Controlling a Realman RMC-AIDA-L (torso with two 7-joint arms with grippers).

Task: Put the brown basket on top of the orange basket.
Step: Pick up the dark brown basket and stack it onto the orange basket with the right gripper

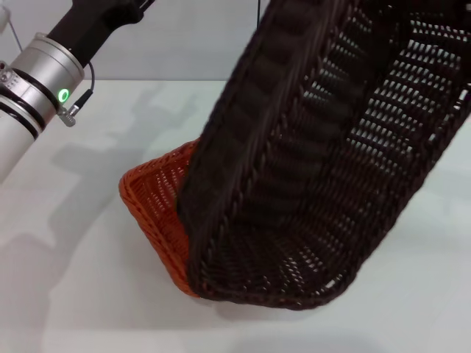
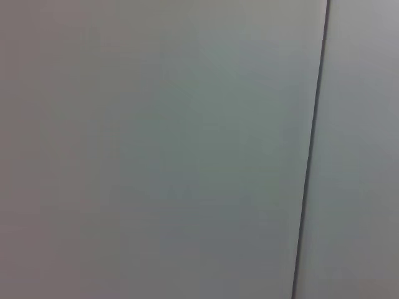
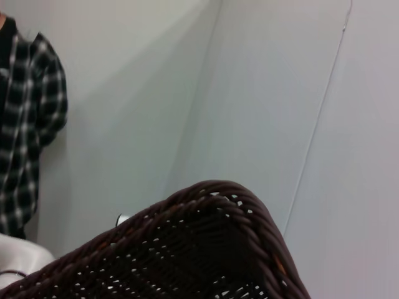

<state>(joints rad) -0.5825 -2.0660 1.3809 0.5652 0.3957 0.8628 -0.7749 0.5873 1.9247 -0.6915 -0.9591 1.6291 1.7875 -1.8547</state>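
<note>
The brown basket (image 1: 316,147) hangs steeply tilted in the air and fills the middle and right of the head view, its opening facing toward the camera. Its lower rim comes down over the orange basket (image 1: 156,197). Only that basket's left corner shows, resting on the white table (image 1: 73,294). The right wrist view looks along the brown basket's braided rim (image 3: 206,205) from close by. Neither gripper shows. My left arm (image 1: 44,77) is raised at the upper left, away from both baskets.
A person in a black and white plaid shirt (image 3: 25,124) stands by the wall. The left wrist view holds only a pale wall panel (image 2: 156,149) with a dark seam. Bare table lies left of and in front of the baskets.
</note>
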